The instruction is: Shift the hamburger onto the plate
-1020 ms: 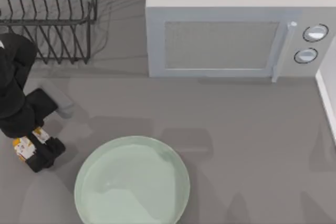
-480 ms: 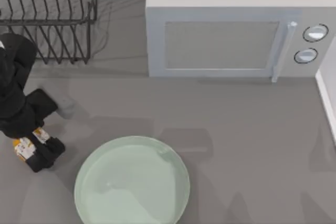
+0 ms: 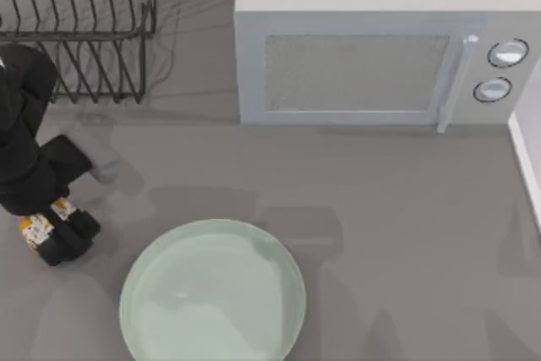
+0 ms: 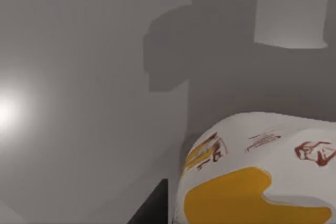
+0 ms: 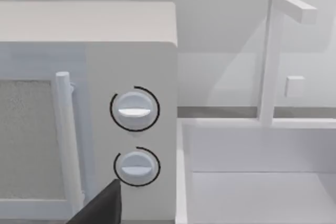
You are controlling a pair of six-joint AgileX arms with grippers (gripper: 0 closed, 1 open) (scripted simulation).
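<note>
The hamburger [image 3: 34, 230], a white-wrapped lump with orange and yellow patches, is at the table's left side. My left gripper [image 3: 57, 232] is shut on it, and the black fingers cover most of it from above. Up close in the left wrist view, the hamburger [image 4: 257, 177] hangs over bare grey table with its shadow beneath. The pale mint-green plate [image 3: 211, 293] lies to the right of the gripper at the front edge, apart from it, with nothing on it. A dark tip of my right gripper [image 5: 100, 208] shows in the right wrist view, facing the microwave's knobs.
A white microwave [image 3: 355, 65] fills the back middle and right. A black wire rack [image 3: 80, 23] stands at the back left, just behind my left arm. A white ledge [image 3: 528, 150] borders the right side. Open grey table lies between plate and microwave.
My left gripper, still shut on the hamburger, has shifted slightly toward the back of the table. The plate has not moved.
</note>
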